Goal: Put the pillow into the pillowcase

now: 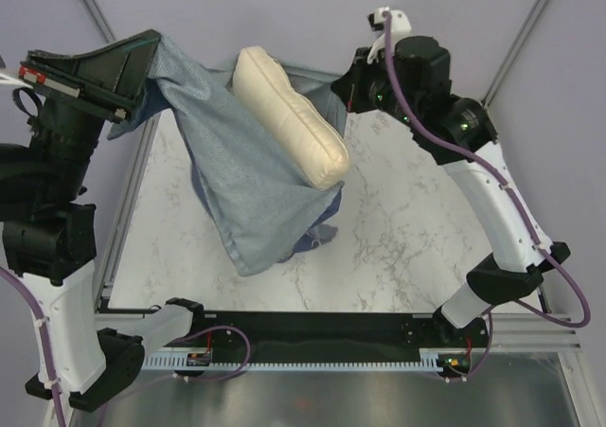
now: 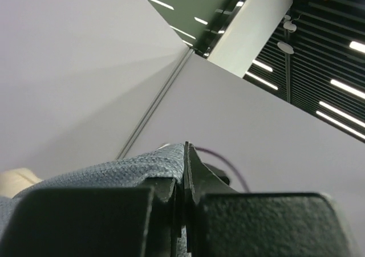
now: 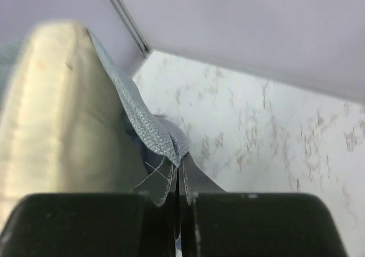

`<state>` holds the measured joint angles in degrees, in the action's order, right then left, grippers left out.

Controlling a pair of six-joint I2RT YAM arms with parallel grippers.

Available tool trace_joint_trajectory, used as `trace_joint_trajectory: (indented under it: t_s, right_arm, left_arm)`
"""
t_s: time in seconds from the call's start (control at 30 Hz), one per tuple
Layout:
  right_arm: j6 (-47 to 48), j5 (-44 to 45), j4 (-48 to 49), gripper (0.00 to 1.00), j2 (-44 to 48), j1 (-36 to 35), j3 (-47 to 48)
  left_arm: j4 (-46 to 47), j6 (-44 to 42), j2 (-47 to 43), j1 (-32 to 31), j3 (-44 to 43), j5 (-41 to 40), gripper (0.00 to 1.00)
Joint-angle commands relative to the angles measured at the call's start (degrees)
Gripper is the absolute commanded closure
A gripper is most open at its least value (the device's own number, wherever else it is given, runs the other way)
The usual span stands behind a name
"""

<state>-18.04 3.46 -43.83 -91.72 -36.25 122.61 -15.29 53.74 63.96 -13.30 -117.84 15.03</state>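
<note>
Clamping opposite pillowcase (image 1: 251, 200) edges, left pincer (image 2: 185, 161) and right pincer (image 3: 179, 177) flank pillow (image 1: 289, 115), seemingly half-inside.

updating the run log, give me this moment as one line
left gripper: shut on pillowcase edge | right gripper: shut on pillowcase edge | pillow: lying across pillowcase, mostly exposed | insertion: not done

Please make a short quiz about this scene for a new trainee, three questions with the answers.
1. True or false: the left claw is shut on the pillowcase.
2. Is the pillow wholly hidden inside it?
3. The right claw pinches: A) the pillow B) the pillowcase edge C) nothing.
Key: 1 true; 2 no, most of it shows; 3 B.
</note>
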Motion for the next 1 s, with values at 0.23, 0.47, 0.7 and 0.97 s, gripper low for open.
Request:
trace_joint_trajectory:
  t_s: [0.23,0.47,0.7,0.97]
  right_arm:
    - [-0.24,2.34,9.71,1.00,10.77,1.27,-1.16]
    - [-0.07,1.72,17.73,1.00,12.90,1.27,-22.41]
    - [2.74,4.26,12.29,1.00,11.39,1.80,-9.16]
    - [7.76,13.40,5.25,1.00,9.99,2.24,10.28]
  left_arm:
    - [8.97,-0.56,-3.33,0.12,4.94,-2.37,0.98]
    - [3.07,-3.55,1.78,0.20,-10.22,-3.07,0.98]
    - [2.46,-3.81,2.39,0.12,-8.38,-4.12,0.98]
    - [7.46,1.98,1.60,0.12,10.06,1.49,0.98]
